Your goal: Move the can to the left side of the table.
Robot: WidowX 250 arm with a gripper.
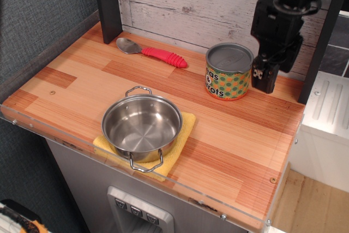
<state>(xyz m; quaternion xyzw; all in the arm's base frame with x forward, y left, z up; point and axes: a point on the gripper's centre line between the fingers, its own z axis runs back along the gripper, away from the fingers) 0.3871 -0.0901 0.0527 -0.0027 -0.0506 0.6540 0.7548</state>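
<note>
A whitewashed plank backdrop and a dark post frame the far edge of my bench (82, 75), a striped wooden countertop with a clear acrylic lip over a grey toy-kitchen cabinet. The can (228, 72) stands upright at the far right, grey lid up, its orange label with green dots facing me. It has not left its spot, so I judge the move has yet to begin.

My gripper (265, 77) hangs just beside the can on its right, low, near the level of the label. I see it edge-on, so I cannot tell whether the fingers are apart or together; nothing is held. It looks placed either for a side grasp or to push the can leftward.

A steel two-handled pot (142, 125) sits on a yellow cloth (187, 125) at the near centre, and a spoon with a red ribbed handle (152, 51) lies at the far left. Any route left should pass between them, I reckon.
</note>
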